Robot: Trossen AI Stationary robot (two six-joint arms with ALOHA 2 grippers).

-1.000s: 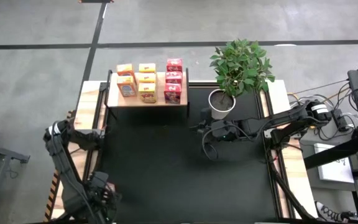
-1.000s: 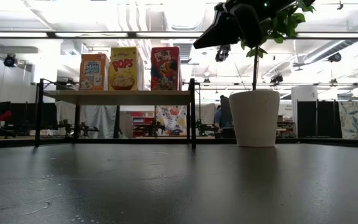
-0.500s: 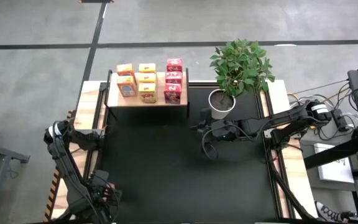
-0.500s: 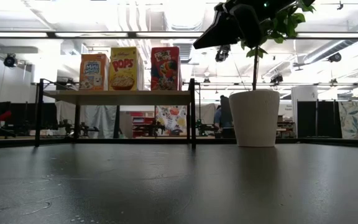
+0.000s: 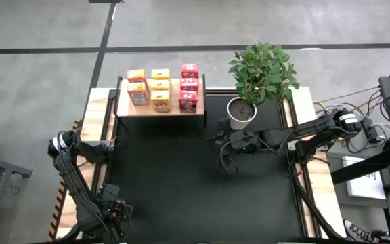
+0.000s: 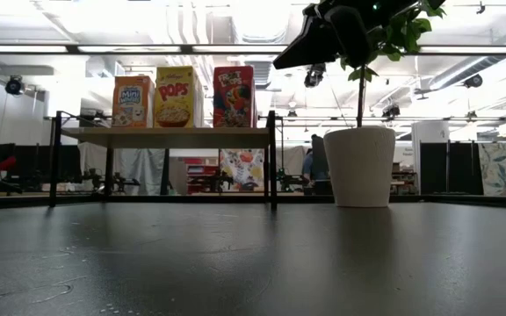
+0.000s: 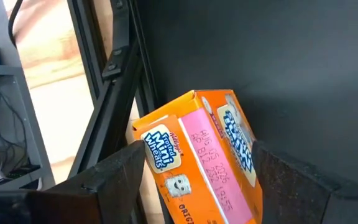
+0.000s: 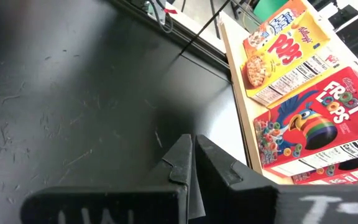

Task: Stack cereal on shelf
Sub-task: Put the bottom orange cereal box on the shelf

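Note:
My left gripper (image 5: pixel 112 205) is at the table's near left corner, shut on an orange cereal box (image 7: pixel 197 155). My right gripper (image 5: pixel 221 139) hangs shut above the mat beside the white plant pot (image 5: pixel 241 112); the low view shows it high up (image 6: pixel 319 39). The wooden shelf (image 5: pixel 172 95) stands at the far left edge. On it rest two orange boxes (image 5: pixel 137 87), three yellow boxes (image 5: pixel 159 87) and three red boxes (image 5: pixel 189 87) in rows. Their front boxes stand upright on the board (image 6: pixel 165 136). My left gripper pinches the orange box between its two fingers, one finger (image 7: pixel 120 177) on each long side of the box. The printed end (image 7: pixel 161 149) points away from the wrist and the box sits tilted. Whether it is clear of the table does not show.
The potted plant (image 5: pixel 261 71) stands at the far right of the black mat (image 5: pixel 195 183), its pot (image 6: pixel 359 167) just right of the shelf's black frame (image 6: pixel 271 158). Pale wooden strips and dark rails (image 7: pixel 114 68) border the mat. Cables and equipment lie beyond the right edge.
My left gripper has edged a little toward the table's near edge with the orange box still between its fingers.

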